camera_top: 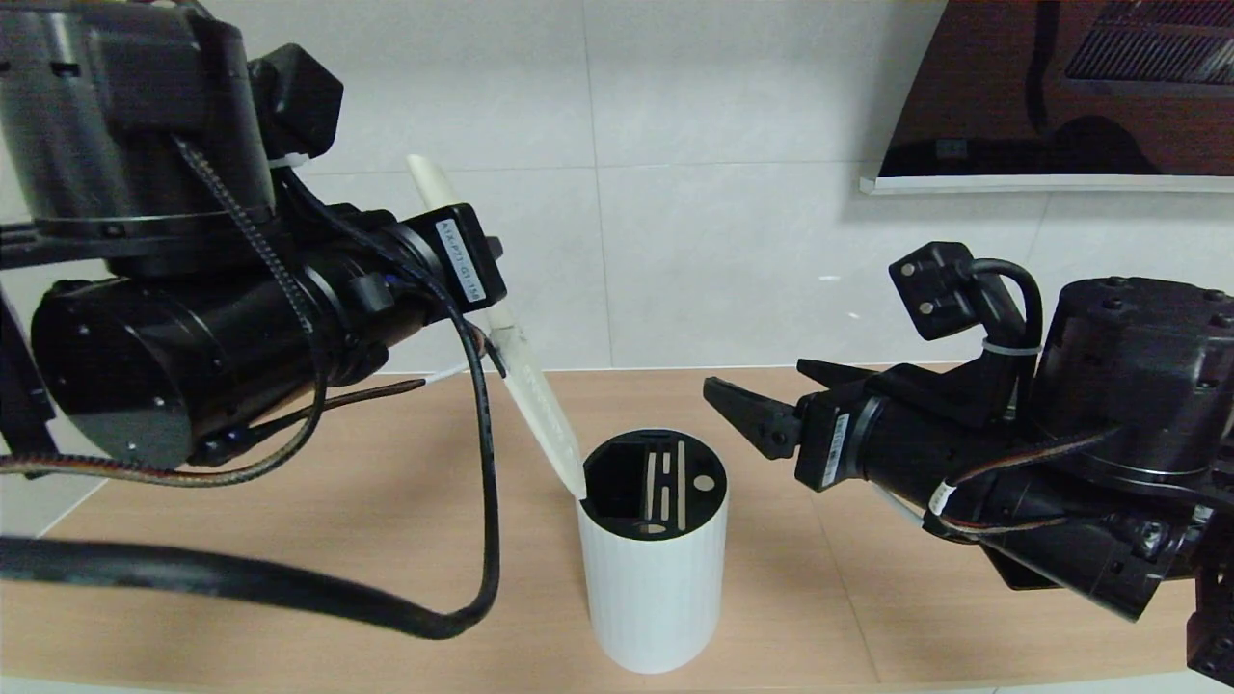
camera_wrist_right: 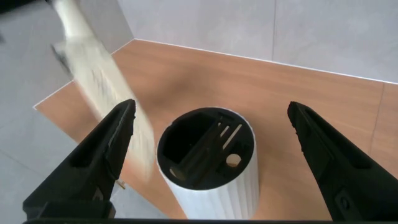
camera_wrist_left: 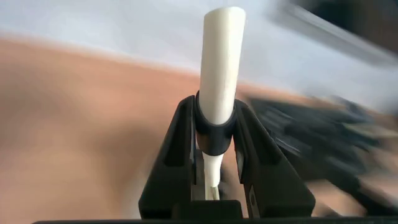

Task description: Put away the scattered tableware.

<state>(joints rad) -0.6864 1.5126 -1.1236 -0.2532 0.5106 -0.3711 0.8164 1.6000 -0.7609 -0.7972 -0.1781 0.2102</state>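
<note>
The left hand (camera_top: 496,333) is clamped on a cream-handled knife (camera_top: 540,414), gripping it partway along the handle, above where the blade begins. In the left wrist view the round handle end stands out past the closed fingers (camera_wrist_left: 186,134).

The knife's long axis runs steeply downward. The handle end is high and back toward the tiled wall, and the blade slants down and toward the robot's right. Its tip sits right at the left rim of the white ribbed cutlery holder (camera_top: 656,588), which stands upright on the wooden worktop (camera_top: 318,520) between the two arms.

The holder's black insert has a large open well on the side nearest the blade, with narrow slots and small round holes on the far side. I cannot tell whether the tip is just inside that rim or just outside it (the head view puts it on the edge itself).

That is what the coming move turns on, as I judge it. The tip needs a slight shift to the right over the large well. The blade then has to come nearer to upright before it goes down, or it will catch the rim or tip the holder.

The right hand (camera_top: 757,376) is spread wide and holds nothing. It hangs just to the right of the holder at about rim height, pointing at it.
</note>
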